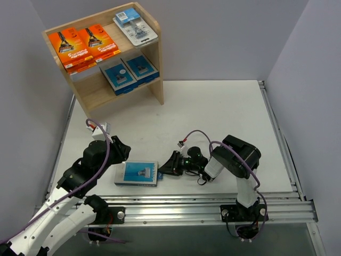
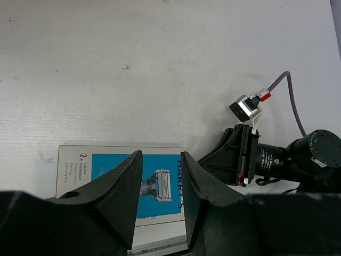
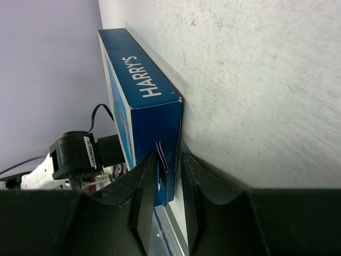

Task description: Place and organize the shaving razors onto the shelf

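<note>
Flat blue-and-white cardboard razor box (image 1: 137, 174) (image 2: 85, 165) (image 3: 141, 80) lies on white table (image 1: 213, 117) nr front edge, betw. both grippers, well apart from light wooden two-tier shelf (image 1: 157, 80). L gripper (image 1: 120, 152) (image 2: 161, 160): jaws apart at box's left end, nothing clamped. R gripper (image 1: 161, 170) (image 3: 169, 160): jaws nearly together at box's right end; grip can't be told. Shelf top: two orange boxes (image 1: 82, 45), clear blister pack (image 1: 135, 26); lower tier: two blue boxes (image 1: 129, 72).

White "HARRY'S" runs along the narrow dark-blue edge of the blue razor box (image 3: 143, 93). Its face shows "2x" in the left wrist view; the smaller print is unreadable.
</note>
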